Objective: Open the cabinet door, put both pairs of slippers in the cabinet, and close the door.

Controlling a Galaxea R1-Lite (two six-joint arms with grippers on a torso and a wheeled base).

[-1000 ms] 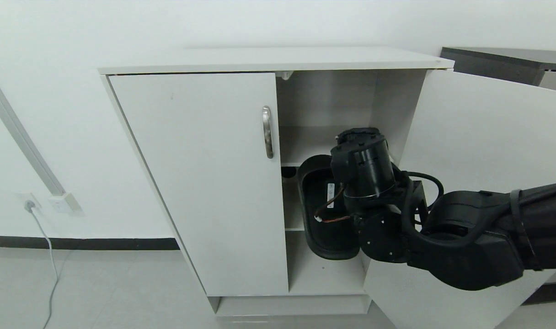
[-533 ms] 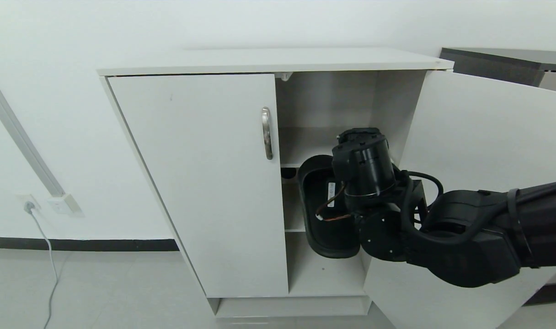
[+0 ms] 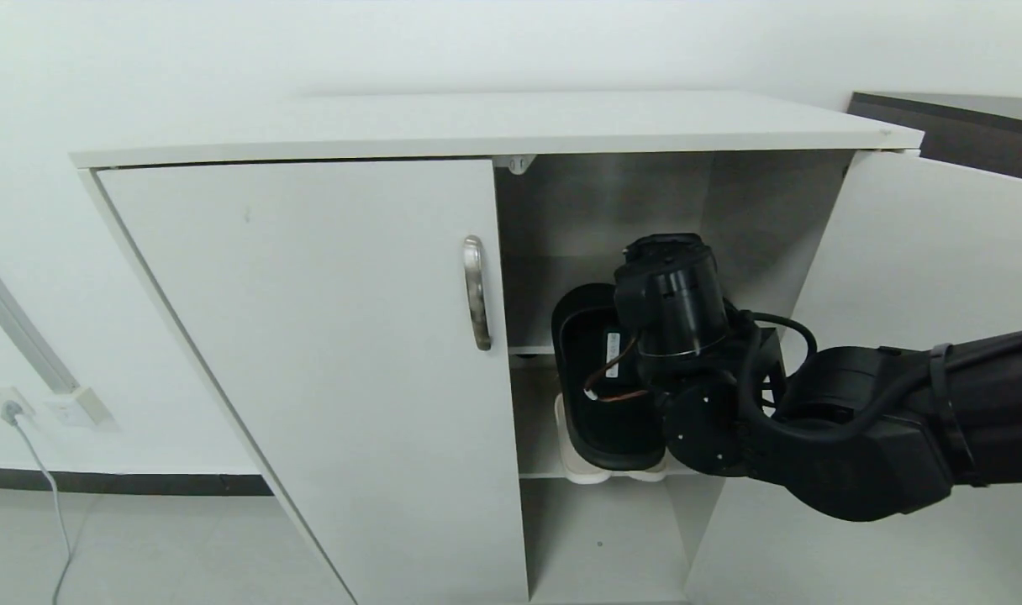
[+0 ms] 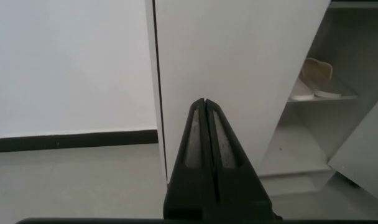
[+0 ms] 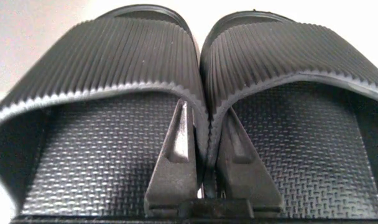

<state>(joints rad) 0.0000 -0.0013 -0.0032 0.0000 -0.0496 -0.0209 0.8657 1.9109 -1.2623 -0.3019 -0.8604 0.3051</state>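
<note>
Right claw (image 5: 204, 112): clamped on black slippers (image 3: 595, 428) in front of cabinet (image 3: 477, 126), over white slippers (image 3: 580, 472);
Left claw (image 4: 204, 102): pressed together, empty

The cabinet's middle shelf (image 3: 534, 455) carries a white pair of slippers (image 3: 580, 467).

My right gripper (image 5: 206, 113) with black slippers (image 5: 114, 81), white cabinet (image 3: 309, 353) ahead of it.
Straps ribbed, footbeds cross-hatched; a cream pair (image 3: 580, 470) lies just below my gripper.

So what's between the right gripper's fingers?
Touching inner edges of the black slippers, pinched by the right gripper; the right wrist view shows it.
</note>
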